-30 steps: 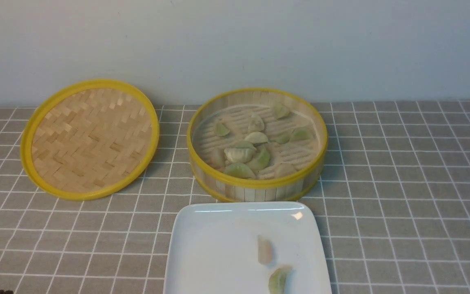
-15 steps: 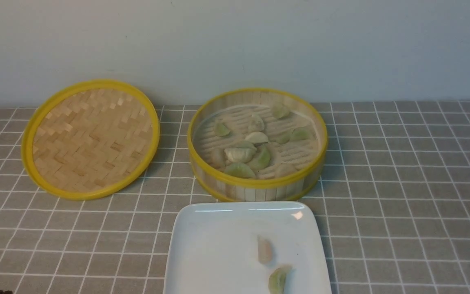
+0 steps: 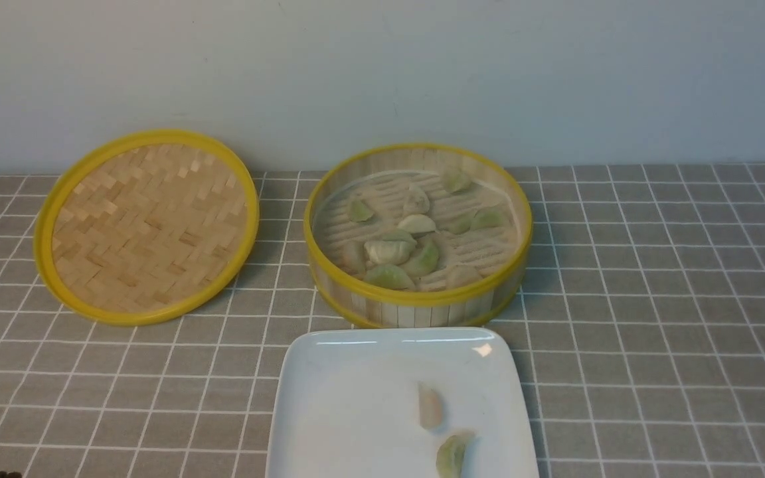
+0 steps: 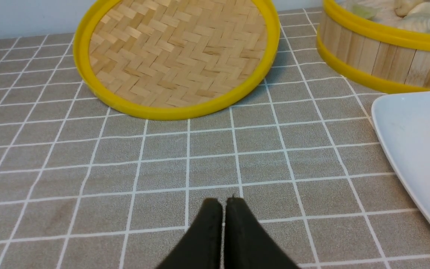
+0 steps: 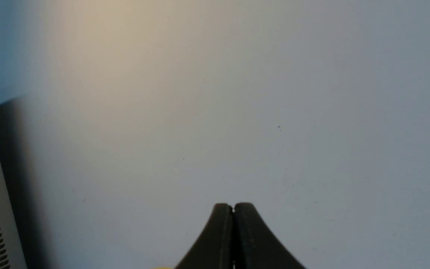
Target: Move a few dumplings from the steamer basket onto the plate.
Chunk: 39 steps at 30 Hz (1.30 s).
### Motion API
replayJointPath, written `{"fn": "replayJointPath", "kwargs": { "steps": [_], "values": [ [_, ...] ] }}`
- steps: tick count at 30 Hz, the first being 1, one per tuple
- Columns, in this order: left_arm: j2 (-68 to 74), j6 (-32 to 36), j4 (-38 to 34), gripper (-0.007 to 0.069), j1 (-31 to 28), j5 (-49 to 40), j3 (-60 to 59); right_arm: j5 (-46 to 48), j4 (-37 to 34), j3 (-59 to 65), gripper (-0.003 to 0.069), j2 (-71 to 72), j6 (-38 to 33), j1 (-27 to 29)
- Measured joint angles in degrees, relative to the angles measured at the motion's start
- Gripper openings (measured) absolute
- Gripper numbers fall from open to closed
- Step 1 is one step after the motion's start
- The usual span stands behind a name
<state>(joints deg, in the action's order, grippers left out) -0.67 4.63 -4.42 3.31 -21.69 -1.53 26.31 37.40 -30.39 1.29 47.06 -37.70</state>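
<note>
Front view: we find two dumplings [image 3: 430, 407] on the plate [image 3: 356, 411], right of its centre; the remainder sit in the basket [image 3: 416, 299], just beyond the plate. Left tool [image 4: 224, 203] and right tool [image 5: 233, 207] are closed, gripping nothing. If more are wanted, we advise opening the tool above an outlying dumpling, pinching lightly, clearing the rim, then releasing low over the plate's bare left side.

Round woven yellow-rimmed lid [image 3: 150, 226]
</note>
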Motion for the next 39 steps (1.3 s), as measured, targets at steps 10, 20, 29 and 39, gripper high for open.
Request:
{"fn": "replayJointPath", "kwargs": {
  "steps": [10, 20, 29, 39],
  "values": [
    [0.0, 0.0, 0.0, -0.0005, 0.0, 0.0, 0.0, -0.06, -20.29, 0.0, -0.0015, 0.0, -22.58, 0.0],
    [0.0, 0.0, 0.0, -0.0005, 0.0, 0.0, 0.0, -0.79, -41.32, 0.0, -0.0015, 0.0, -51.43, 0.0],
    [0.0, 0.0, 0.0, -0.0005, 0.0, 0.0, 0.0, -1.18, -42.25, 3.62, -0.0015, 0.0, -52.86, 7.06],
    [0.0, 0.0, 0.0, -0.0005, 0.0, 0.0, 0.0, -1.97, -42.25, 24.52, -0.0015, -0.11, -52.4, 33.35]
  ]
}}
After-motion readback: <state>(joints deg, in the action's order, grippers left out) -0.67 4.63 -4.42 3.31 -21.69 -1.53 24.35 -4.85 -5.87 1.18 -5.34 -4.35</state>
